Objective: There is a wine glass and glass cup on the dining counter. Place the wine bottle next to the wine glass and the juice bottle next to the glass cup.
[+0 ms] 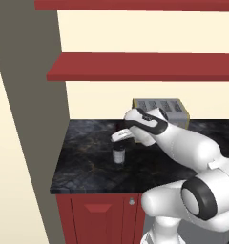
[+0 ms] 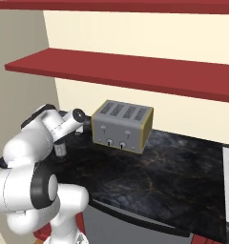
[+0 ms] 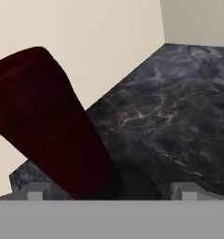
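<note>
The two-finger gripper (image 1: 120, 143) of a white Franka Panda arm with dark joints (image 1: 183, 143) is around a small dark, near-black wine bottle with a dark red neck and a pale grey-white label (image 1: 119, 155), the hand reaching in level from the right of the left base view. In the hand view the gripper (image 3: 109, 192) shows its two pale finger tips (image 3: 35, 193) set wide apart at the bottom of the frame, one to either side of the bottle's dark red neck (image 3: 53, 126), which leans up and across the picture between them; whether the pads touch the glass cannot be told. The bottle stands upright on a narrow black marbled stone worktop (image 1: 83, 157) over red cabinet doors (image 1: 97, 217), near the worktop's left part and closer to its front edge than to the cream wall behind. A grey four-slot toaster with a yellow side panel (image 2: 122, 125) sits to the right of the bottle and further back, against the wall, well apart from it. In the right base view the arm's elbow and wrist (image 2: 54, 126) cover most of the bottle, with a sliver of it showing just below the wrist (image 2: 60, 150). Two long red shelves (image 1: 145, 66) run along the wall above the toaster and bottle.
</note>
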